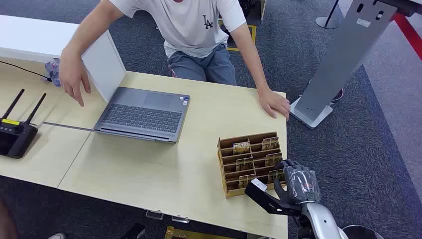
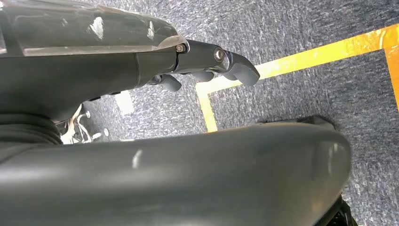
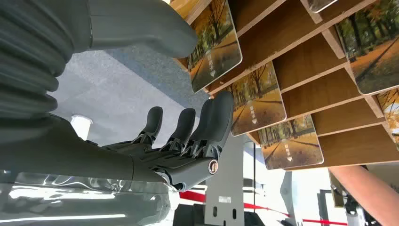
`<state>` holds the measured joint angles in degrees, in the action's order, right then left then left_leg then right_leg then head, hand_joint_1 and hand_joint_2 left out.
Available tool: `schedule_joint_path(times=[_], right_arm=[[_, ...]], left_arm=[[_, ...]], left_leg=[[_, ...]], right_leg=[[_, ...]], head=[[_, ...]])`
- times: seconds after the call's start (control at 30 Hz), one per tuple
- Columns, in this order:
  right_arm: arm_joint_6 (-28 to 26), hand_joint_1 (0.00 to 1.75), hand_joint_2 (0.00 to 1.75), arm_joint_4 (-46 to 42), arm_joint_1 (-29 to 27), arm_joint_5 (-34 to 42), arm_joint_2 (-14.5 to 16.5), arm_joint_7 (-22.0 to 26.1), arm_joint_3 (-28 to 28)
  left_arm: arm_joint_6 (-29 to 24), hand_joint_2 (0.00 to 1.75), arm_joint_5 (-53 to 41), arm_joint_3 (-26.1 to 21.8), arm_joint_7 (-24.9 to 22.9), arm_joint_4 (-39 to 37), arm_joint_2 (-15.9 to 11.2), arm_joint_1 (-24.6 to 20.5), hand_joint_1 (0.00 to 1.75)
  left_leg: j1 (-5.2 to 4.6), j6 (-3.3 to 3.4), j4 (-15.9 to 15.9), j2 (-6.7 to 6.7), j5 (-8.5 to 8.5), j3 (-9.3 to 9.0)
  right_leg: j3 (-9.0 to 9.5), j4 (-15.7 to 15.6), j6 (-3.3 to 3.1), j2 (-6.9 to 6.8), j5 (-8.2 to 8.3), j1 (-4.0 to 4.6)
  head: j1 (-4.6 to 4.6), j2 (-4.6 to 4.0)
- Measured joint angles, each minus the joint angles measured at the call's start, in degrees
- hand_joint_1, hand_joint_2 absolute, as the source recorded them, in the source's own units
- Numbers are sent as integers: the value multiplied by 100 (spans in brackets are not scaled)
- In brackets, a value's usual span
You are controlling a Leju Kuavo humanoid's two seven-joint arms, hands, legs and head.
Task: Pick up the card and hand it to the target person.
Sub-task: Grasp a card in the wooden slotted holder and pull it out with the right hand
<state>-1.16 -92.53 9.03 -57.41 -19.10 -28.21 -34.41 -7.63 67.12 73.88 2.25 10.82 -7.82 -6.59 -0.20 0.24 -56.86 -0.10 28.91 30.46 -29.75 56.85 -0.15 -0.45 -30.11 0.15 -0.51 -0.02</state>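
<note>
The right hand (image 1: 297, 183) sits at the lower right of the head view, right beside the wooden card rack (image 1: 250, 163). Its thumb and fingers (image 3: 214, 117) are spread on either side of a card (image 3: 215, 43) in the rack, not squeezing it. The left hand (image 2: 207, 66) hangs over carpet, fingers extended, holding nothing.

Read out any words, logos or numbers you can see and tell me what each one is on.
"LA": logo on the person's white T-shirt.
Cards in the wooden rack: small white print, too blurred to read.
Yellow label on the black remote controller: too small to read.
</note>
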Motion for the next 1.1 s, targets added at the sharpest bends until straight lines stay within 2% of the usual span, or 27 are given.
schedule_joint_path(times=[0.1,0.6,0.9,1.1], right_arm=[[-2,99,175,16,1,13,0,4,-10],[-18,101,175,166,91,102,32,38,-33],[-20,86,175,202,111,102,56,38,-34],[-28,83,175,201,110,89,57,38,-33]], left_arm=[[0,0,1,0,0,0,0,0,0],[9,0,11,0,-4,0,0,1,0],[13,0,19,-2,-38,0,2,1,0],[15,0,20,-2,-61,0,2,1,0]], left_leg=[[0,0,0,0,0,0],[0,0,0,0,0,-2],[0,0,0,0,0,-2],[0,0,0,0,0,-3]], right_leg=[[0,0,0,0,0,0],[1,0,0,0,0,0],[2,0,0,0,0,0],[1,0,0,0,0,0]], head=[[0,0],[0,0],[0,0],[1,0]])
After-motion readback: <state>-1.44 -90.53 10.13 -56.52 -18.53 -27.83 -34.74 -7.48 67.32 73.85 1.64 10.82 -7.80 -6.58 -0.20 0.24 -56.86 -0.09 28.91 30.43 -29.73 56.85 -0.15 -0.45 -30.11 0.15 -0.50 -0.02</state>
